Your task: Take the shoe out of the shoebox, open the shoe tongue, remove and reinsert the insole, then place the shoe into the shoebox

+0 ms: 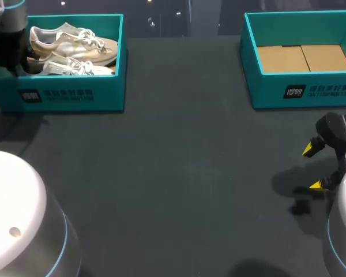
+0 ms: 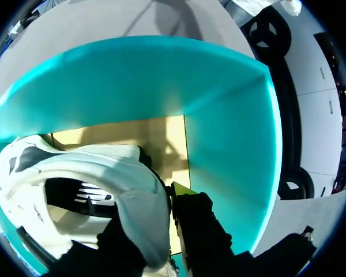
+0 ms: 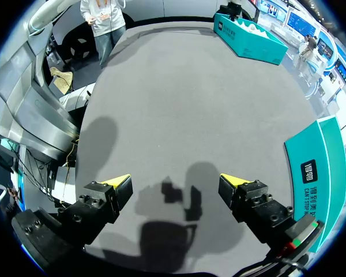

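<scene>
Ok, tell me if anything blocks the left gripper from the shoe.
Nothing visible does. The left gripper is down inside the teal shoebox, right at the heel of the white shoe, with nothing between them.

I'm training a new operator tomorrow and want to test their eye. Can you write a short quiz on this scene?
1. True or false: the right box holds no shoes.
2. The shoes lie in: A the left box; B the right box; C both.
3. Is the right pincer open or shut?
Key: 1 true; 2 A; 3 open.
</scene>
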Controlling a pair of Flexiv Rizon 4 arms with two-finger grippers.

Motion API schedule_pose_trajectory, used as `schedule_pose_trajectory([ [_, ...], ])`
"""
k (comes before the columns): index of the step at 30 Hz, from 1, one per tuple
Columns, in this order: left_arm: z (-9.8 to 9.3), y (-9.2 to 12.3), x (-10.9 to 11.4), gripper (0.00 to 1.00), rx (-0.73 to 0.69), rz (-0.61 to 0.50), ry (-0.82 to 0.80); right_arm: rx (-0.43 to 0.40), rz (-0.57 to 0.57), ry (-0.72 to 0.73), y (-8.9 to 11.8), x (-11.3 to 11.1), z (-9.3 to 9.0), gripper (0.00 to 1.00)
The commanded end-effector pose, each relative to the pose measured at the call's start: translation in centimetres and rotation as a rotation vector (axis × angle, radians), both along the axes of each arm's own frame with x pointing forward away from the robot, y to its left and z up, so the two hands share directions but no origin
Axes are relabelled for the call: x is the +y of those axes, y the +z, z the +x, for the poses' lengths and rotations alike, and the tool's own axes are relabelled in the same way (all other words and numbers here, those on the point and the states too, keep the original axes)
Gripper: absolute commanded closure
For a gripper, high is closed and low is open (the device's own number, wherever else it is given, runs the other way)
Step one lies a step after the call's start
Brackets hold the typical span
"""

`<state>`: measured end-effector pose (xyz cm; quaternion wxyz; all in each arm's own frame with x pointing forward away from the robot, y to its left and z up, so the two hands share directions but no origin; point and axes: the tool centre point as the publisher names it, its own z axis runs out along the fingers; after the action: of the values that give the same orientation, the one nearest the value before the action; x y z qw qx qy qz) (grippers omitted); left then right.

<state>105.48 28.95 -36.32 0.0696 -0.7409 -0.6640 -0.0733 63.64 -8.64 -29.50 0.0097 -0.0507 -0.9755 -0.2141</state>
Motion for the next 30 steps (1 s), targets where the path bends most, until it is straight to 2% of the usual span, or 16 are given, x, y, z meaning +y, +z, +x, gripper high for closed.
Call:
schedule_pose_trajectory([
  [1,-0.1,1.2,0.6,1.00,0.003,-0.003,-0.003,-0.002,-0.004,-0.002,0.0,0.1,-0.2,0.00],
  [18,0.1,2.0,2.4,1.00,0.002,0.025,0.005,-0.002,-0.004,-0.002,0.0,0.1,-0.2,0.00],
  [30,0.8,5.4,2.0,1.00,-0.022,-0.016,0.078,-0.002,-0.004,-0.002,0.0,0.1,-0.2,0.00],
])
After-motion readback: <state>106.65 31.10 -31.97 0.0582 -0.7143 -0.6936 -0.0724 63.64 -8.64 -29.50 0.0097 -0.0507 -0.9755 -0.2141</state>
